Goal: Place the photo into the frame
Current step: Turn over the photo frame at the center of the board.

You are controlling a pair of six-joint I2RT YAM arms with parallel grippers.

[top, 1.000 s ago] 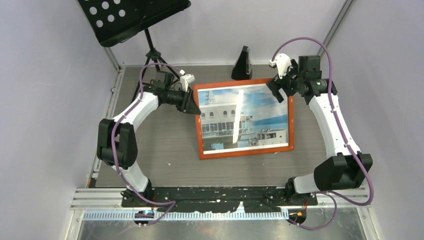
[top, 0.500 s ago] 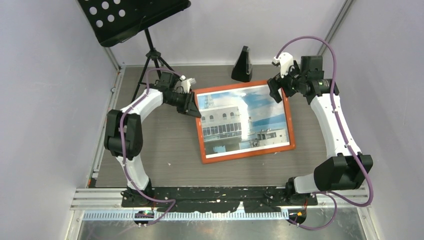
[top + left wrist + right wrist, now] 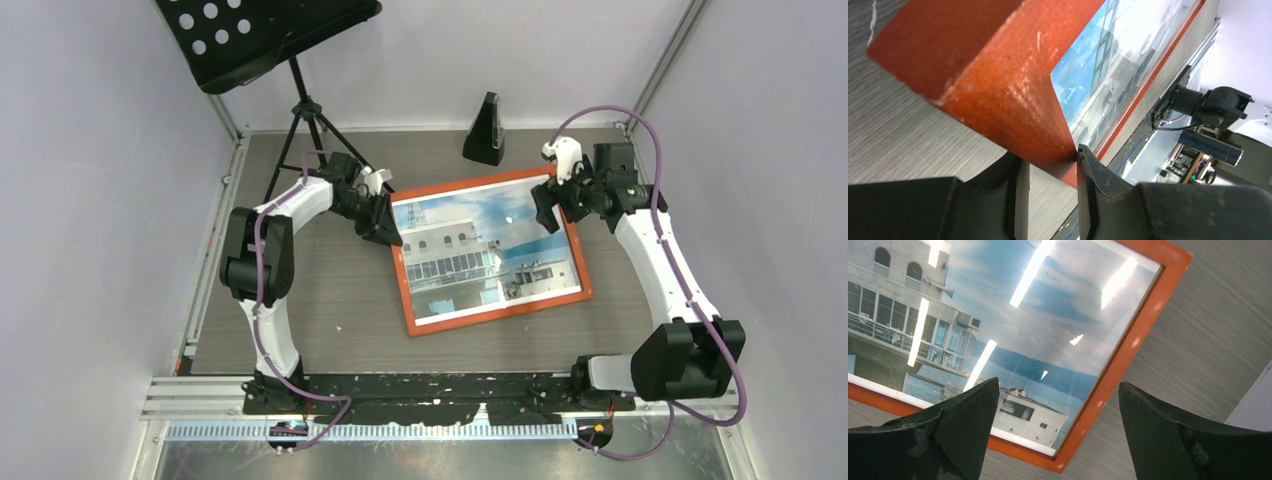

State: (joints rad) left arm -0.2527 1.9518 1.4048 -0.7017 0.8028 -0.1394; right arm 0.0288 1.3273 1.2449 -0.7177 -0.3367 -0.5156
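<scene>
The copper-orange frame (image 3: 402, 275) lies tilted on the table with the photo (image 3: 480, 250) of a white building, sky and water inside it, behind glass. My left gripper (image 3: 385, 225) is shut on the frame's far left corner. In the left wrist view the orange bar (image 3: 988, 75) passes between the fingers (image 3: 1098, 185), and the photo (image 3: 1098, 75) shows beyond. My right gripper (image 3: 548, 205) hangs open over the frame's far right part. In the right wrist view its wide jaws (image 3: 1058, 405) straddle the frame's corner (image 3: 1128, 355) and photo (image 3: 1023, 330) without touching.
A black music stand (image 3: 265, 30) on a tripod rises at the back left. A black wedge-shaped object (image 3: 487, 130) stands at the back middle. Grey walls close in both sides, and a metal rail (image 3: 450, 405) runs along the near edge.
The frame has turned a little, its left side swinging nearer the arm bases with my left gripper. The left elbow pulled back. The right gripper drifted slightly nearer over the frame.
</scene>
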